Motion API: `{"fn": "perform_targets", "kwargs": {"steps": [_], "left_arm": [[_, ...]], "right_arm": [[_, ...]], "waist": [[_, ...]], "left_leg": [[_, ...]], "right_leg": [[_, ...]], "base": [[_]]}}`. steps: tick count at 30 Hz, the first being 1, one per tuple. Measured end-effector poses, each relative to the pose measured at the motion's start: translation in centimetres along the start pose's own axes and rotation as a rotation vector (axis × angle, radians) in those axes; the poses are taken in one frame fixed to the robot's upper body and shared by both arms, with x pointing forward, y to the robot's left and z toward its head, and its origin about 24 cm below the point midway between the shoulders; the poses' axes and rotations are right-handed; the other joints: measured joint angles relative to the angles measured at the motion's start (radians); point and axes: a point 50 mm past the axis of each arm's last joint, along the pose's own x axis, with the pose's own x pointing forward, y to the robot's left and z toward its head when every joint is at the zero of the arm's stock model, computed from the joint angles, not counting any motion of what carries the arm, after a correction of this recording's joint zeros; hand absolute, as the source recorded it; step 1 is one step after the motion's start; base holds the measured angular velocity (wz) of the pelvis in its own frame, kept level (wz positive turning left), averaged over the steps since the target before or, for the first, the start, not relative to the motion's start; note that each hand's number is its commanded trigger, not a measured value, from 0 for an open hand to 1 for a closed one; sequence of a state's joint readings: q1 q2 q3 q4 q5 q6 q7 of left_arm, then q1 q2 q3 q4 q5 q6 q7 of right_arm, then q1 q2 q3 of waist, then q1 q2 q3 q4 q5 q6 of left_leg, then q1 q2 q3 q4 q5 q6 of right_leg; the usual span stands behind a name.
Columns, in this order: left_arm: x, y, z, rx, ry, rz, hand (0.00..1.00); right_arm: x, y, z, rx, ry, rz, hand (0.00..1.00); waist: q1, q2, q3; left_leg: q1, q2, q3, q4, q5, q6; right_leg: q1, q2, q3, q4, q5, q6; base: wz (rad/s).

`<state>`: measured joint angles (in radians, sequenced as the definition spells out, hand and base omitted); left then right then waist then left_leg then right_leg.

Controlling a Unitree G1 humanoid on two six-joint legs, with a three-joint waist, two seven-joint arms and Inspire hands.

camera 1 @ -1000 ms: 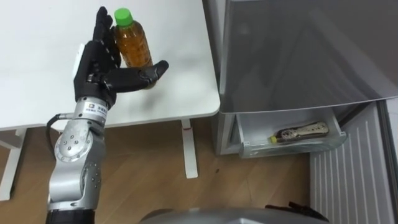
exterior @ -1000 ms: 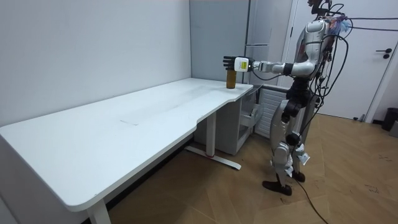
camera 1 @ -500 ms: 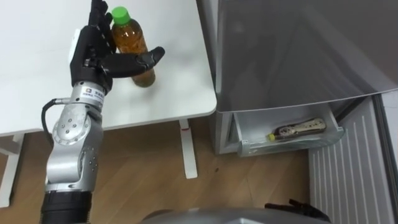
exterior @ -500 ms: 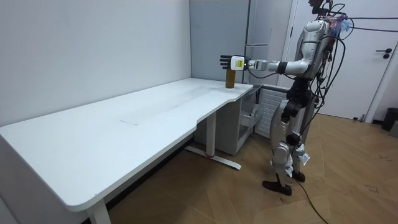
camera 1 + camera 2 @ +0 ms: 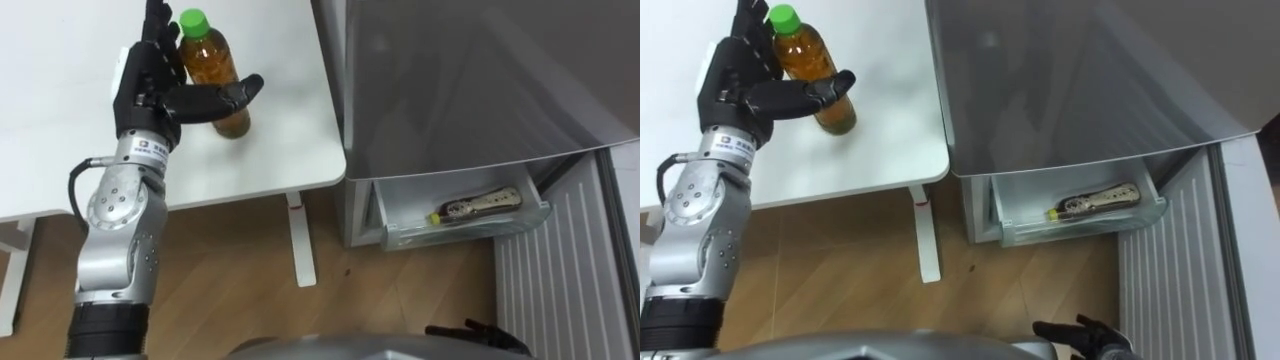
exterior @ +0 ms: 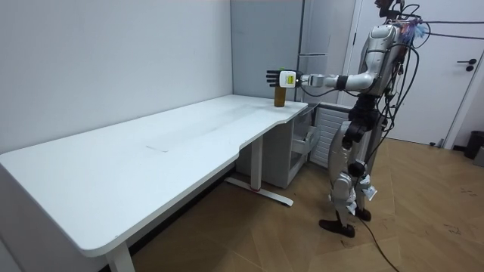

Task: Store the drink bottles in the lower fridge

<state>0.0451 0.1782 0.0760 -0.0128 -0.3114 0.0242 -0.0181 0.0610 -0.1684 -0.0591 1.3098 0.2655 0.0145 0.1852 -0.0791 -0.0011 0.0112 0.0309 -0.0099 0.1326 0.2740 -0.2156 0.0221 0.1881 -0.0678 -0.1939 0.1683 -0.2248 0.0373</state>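
An amber drink bottle [image 5: 212,75] with a green cap stands upright near the right front corner of the white table [image 5: 60,150]. My left hand [image 5: 150,95] is against it: straight fingers rise behind the bottle and the thumb reaches across its front, not curled. Right of the table stands the grey fridge [image 5: 470,80]. Its lower drawer [image 5: 400,222] is pulled out, with another bottle [image 5: 478,206] lying inside. The dark fingers of my right hand [image 5: 1080,335] show at the bottom edge. In the room view I stand at the table's end beside the fridge, left arm stretched out to the bottle [image 6: 280,97].
A white ribbed panel [image 5: 560,270] stands to the right of the open drawer. Below the table edge are a white table leg [image 5: 300,240] and wooden floor [image 5: 250,290]. The long table [image 6: 151,151] runs along the wall in the room view.
My left hand has reached a little farther forward, and its thumb now lies across the middle of the bottle. The bottle has stayed in place on the table. The camera shifted slightly.
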Motion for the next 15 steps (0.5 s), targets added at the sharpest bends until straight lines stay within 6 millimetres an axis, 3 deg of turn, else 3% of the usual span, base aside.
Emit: {"fn": "perform_targets", "kwargs": {"steps": [2, 15], "left_arm": [[0.0, 0.1, 0.0, 0.0, 0.002, 0.01, 1.0], [0.0, 0.6, -1.5, 0.009, 0.065, 0.063, 1.0]], "right_arm": [[0.0, 0.0, 0.0, 0.0, 0.0, 0.0, 0.0], [0.0, -0.1, 0.2, -0.009, -0.004, -0.028, 0.0]], "waist": [[0.0, 0.0, -0.0001], [-0.002, 0.01, -0.0007]], "left_leg": [[0.0, 0.0, 0.0, 0.0, 0.0, 0.0], [0.0, 0.0, 0.0, 0.001, 0.0, 0.0]], "right_leg": [[0.0, 0.0, 0.0, 0.0, 0.0, 0.0], [0.001, 0.0, -0.001, 0.0, 0.0, 0.0]], "base": [[0.0], [0.0]]}}
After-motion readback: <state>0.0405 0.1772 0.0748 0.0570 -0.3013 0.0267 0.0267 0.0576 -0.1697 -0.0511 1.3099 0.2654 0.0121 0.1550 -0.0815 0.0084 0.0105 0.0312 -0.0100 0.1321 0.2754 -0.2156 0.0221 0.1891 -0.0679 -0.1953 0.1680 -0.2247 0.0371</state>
